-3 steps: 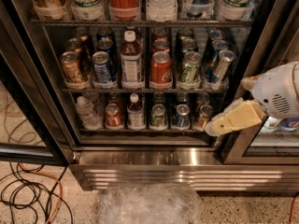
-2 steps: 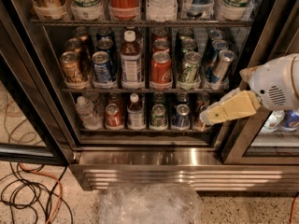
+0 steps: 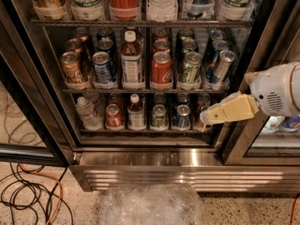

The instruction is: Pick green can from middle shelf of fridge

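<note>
The green can [image 3: 190, 69] stands at the front of its row on the middle shelf [image 3: 140, 91] of the fridge [image 3: 154, 158], between a red Coca-Cola can [image 3: 161, 70] and a slim blue-and-silver can [image 3: 221, 67]. More cans stand behind it. My gripper [image 3: 209, 117], cream-coloured on a white arm [image 3: 276, 90], reaches in from the right. It sits below and to the right of the green can, level with the shelf underneath, and is not touching the can.
The shelf below holds small cans and bottles, with a water bottle [image 3: 86, 111] at the left. A dark door frame [image 3: 255, 74] stands beside my arm. Cables [image 3: 28, 191] lie on the floor at the left and crumpled plastic [image 3: 147, 205] in front of the base.
My gripper has moved only slightly, closer to the fridge's open front. The cans and bottles have not moved.
</note>
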Robot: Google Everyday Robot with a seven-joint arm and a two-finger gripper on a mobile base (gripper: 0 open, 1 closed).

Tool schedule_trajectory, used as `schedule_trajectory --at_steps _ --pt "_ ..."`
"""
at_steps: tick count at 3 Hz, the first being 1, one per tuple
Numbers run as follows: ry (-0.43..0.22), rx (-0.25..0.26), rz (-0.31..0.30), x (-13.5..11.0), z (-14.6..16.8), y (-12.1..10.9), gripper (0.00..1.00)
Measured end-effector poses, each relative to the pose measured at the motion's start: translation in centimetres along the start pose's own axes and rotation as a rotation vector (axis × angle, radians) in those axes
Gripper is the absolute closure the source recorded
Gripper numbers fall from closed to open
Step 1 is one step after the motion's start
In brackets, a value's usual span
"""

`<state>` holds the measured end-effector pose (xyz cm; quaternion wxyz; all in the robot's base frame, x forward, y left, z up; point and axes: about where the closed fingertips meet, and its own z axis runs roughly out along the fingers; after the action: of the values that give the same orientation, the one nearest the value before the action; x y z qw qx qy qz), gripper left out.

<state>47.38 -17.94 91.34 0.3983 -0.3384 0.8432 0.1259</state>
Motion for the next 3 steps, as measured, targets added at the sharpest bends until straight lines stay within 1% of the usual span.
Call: schedule_trajectory --at_steps 1,2,3 --pt "-0.071 0.051 0.051 0.5 2.0 -1.1 0.00" --pt "-0.097 0.085 0.075 0.3 3.5 -2.0 0.00" --pt "-0.097 0.084 0.084 0.5 4.3 -1.9 0.00"
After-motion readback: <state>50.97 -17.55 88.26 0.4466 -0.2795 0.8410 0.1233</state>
